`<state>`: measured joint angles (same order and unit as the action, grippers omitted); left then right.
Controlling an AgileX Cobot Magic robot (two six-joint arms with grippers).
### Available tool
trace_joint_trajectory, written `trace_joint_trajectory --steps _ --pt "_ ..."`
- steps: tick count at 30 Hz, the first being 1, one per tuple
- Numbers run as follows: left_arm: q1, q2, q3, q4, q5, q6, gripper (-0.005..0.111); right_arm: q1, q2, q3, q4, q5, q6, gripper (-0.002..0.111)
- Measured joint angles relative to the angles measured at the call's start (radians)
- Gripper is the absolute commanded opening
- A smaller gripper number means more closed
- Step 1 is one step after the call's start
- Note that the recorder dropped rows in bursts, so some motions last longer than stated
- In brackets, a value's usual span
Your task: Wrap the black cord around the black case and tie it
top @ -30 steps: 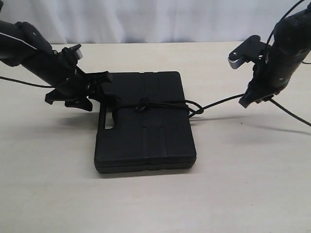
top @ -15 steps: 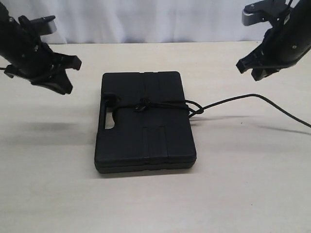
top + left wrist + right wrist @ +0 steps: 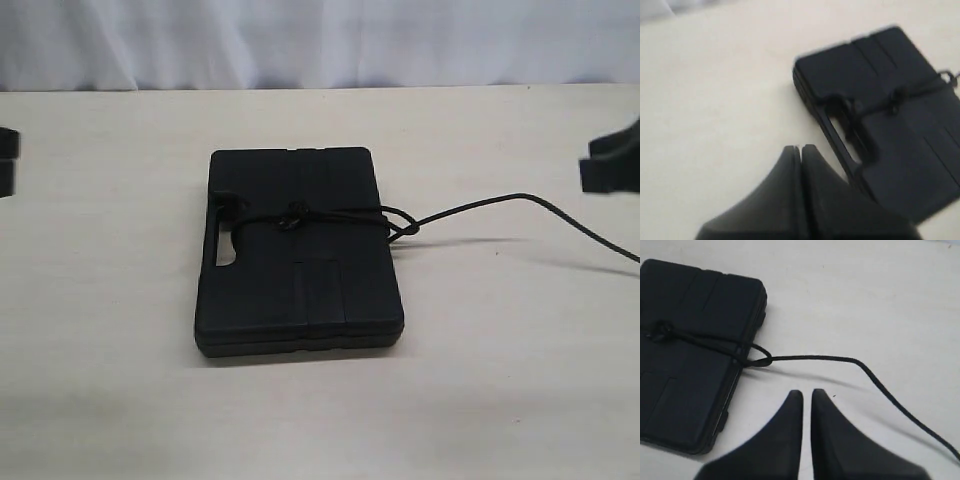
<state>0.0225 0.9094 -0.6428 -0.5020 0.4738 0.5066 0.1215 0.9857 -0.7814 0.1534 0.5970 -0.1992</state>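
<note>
- Left gripper [image 3: 801, 148]: jaws pressed tip to tip and holding nothing. It shows only at the left margin of the exterior view, well apart from the black case [image 3: 300, 250].
- Right gripper [image 3: 807, 392]: jaws drawn together with only a hairline slit between the tips, also empty. It sits at the right margin of the exterior view, clear of the case.
- The case lies flat on the pale surface [image 3: 120, 380], between the two grippers and touching neither.
- The black cord [image 3: 480, 205] passes in front of the right jaws without touching them.
- Case orientation, exterior view: the long axis runs from near to far, slightly skewed. The slot-shaped handle cutout [image 3: 225, 245] faces the left gripper.
- Cord orientation: one band crosses the top face along the short axis, from the handle cutout to the opposite edge. It carries a knot [image 3: 293, 217] near mid-face and a small loop [image 3: 402, 225] at that edge. The free tail curves across the surface to the right margin.
- Appearance: the case is matte black and rectangular, with moulded raised panels. The cord is thin and matte black.
</note>
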Motion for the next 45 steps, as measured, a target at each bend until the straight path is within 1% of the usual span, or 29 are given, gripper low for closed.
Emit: trace_joint_trajectory --steps 1,2,3,4,6,8,10,18,23,28,30,32,33,35,36,37,38,40,42,45 --pt "0.0 -0.088 0.047 -0.002 -0.057 0.007 0.0 0.0 -0.061 0.065 0.003 -0.056 -0.021 0.005" --pt "0.0 -0.236 0.125 -0.002 -0.165 0.016 0.0 0.0 -0.161 0.183 0.005 -0.184 -0.054 0.005" --pt "0.0 -0.309 0.166 -0.002 -0.233 0.018 0.0 0.0 -0.22 0.247 0.01 -0.267 -0.064 0.005" --pt "0.0 -0.411 0.237 -0.002 -0.383 0.018 0.0 0.0 -0.291 0.368 0.012 -0.447 -0.074 0.005" --pt "0.0 -0.504 0.33 -0.002 -0.55 0.018 0.0 0.0 -0.356 0.503 0.014 -0.739 -0.078 0.005" --pt "0.0 -0.527 0.358 -0.002 -0.597 0.018 0.0 0.0 -0.38 0.566 0.018 -0.897 -0.078 0.005" --pt "0.0 -0.537 0.37 -0.002 -0.608 0.018 0.0 0.0 -0.414 0.62 0.044 -0.986 -0.078 0.005" --pt "-0.003 -0.538 0.372 -0.002 -0.61 0.018 0.0 0.0 -0.436 0.63 0.093 -0.995 -0.078 0.005" --pt "-0.071 -0.54 0.372 -0.002 -0.614 0.018 0.0 0.0 -0.449 0.647 0.097 -1.01 -0.078 0.005" --pt "-0.116 -0.553 0.372 -0.002 -0.616 0.018 0.0 0.0 -0.514 0.75 0.099 -1.062 -0.078 0.005" --pt "-0.12 -0.563 0.379 0.017 -0.628 0.018 0.0 -0.002 -0.581 0.773 0.123 -0.993 -0.078 0.005" --pt "-0.12 -0.582 0.419 0.102 -0.694 0.018 0.0 -0.002 -0.665 0.777 0.13 -0.896 -0.078 0.005" --pt "-0.12 -0.592 0.447 0.152 -0.748 0.019 0.0 -0.002 -0.701 0.777 0.13 -0.858 -0.078 0.005" --pt "-0.12 -0.619 0.544 0.272 -0.877 0.019 0.0 -0.002 -0.796 0.777 0.118 -0.779 -0.076 0.005" --pt "-0.12 -0.634 0.59 0.304 -0.917 0.019 0.0 -0.002 -0.835 0.777 0.103 -0.757 -0.076 0.005" --pt "-0.12 -0.654 0.617 0.331 -0.922 0.019 0.0 -0.002 -0.876 0.779 0.081 -0.734 -0.076 0.005" --pt "-0.12 -0.679 0.629 0.35 -0.887 0.019 0.0 -0.002 -0.93 0.779 0.036 -0.724 -0.076 0.005" --pt "-0.12 -0.723 0.637 0.378 -0.802 0.021 0.0 -0.008 -0.97 0.78 -0.047 -0.737 -0.076 0.005" --pt "-0.12 -0.767 0.641 0.393 -0.716 0.02 0.0 -0.015 -0.977 0.78 -0.139 -0.768 -0.076 0.005" --pt "-0.12 -0.829 0.641 0.404 -0.621 0.02 0.0 -0.028 -0.98 0.78 -0.207 -0.809 -0.076 0.005"
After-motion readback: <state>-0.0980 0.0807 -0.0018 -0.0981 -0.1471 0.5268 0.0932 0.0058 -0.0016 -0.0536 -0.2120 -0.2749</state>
